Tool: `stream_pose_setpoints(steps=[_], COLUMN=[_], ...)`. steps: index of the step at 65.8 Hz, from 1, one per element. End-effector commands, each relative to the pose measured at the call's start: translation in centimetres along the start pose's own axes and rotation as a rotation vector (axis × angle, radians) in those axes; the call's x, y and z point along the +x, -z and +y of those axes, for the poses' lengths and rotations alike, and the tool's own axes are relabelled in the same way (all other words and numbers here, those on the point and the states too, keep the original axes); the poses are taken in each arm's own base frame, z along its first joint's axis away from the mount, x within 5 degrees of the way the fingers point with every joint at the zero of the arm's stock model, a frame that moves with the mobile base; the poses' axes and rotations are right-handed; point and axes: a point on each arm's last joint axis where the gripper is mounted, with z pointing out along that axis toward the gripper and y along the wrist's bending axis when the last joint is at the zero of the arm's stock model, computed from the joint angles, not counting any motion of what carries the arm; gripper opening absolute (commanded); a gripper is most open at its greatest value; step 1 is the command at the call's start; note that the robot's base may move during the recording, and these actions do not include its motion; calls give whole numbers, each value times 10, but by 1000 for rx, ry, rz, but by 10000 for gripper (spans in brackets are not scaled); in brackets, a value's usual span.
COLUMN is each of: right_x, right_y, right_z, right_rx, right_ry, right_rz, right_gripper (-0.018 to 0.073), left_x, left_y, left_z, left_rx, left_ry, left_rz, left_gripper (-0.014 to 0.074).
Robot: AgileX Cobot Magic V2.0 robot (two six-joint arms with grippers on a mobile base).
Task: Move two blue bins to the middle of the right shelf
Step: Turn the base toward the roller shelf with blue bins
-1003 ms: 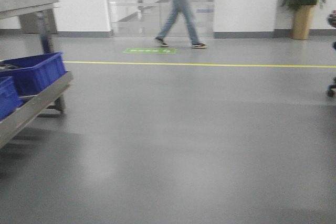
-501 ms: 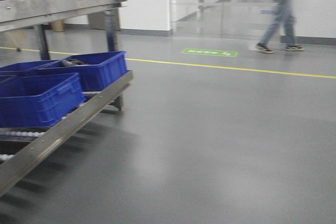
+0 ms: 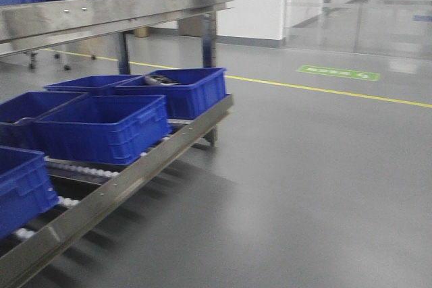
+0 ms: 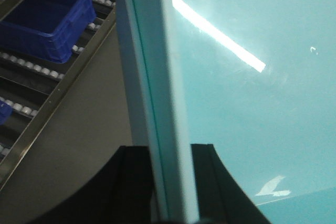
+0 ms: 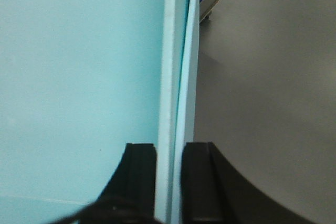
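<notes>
The pale blue bins (image 4: 236,87) are held up between the two arms. The left hand (image 4: 169,182) is closed on the thick rim of one side wall, and the right hand (image 5: 169,177) is closed in the same way on what seems the opposite wall, with one dark finger on each face of the plastic. The main danger, in my judgement, is slipping: the walls are smooth and glossy, and each hand pinches only a narrow strip near the rim, so a sharp turn or stop of the base could let the load slide down or twist. In the right wrist view the rim shows as two thin layers with a dark seam between them. This suggests one bin sitting inside the other, though I cannot be sure; if so, a bin that is gripped weakly could drop away. The steel rack (image 3: 135,5) stands close on the left side, and its hard front edge could strike a bin corner if the path passes too near. The rack is brushed metal with straight rails and rows of small white rollers (image 3: 81,168). On the rollers sit dark blue bins (image 3: 101,126), rectangular, ribbed under the rim, of duller plastic. The grey floor (image 3: 304,193) is polished and a little reflective.
</notes>
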Motion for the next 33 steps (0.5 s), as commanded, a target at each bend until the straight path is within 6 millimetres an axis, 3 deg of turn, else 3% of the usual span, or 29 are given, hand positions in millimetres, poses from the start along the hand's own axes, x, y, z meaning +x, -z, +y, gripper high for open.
stream_pose_setpoints(steps=[1,33], right_x=[-13,-13], right_y=[15,15], right_z=[6,6], right_rx=[-48,-48], right_ry=[-8,-8], right_rz=[-134,-134], right_gripper=[-163,-163], left_x=[-9,-9], left_y=[15,15], left_z=[-6,-6], left_rx=[59,59], left_ry=[-5,-5], left_rz=[-99,-99], left_gripper=[-111,-111])
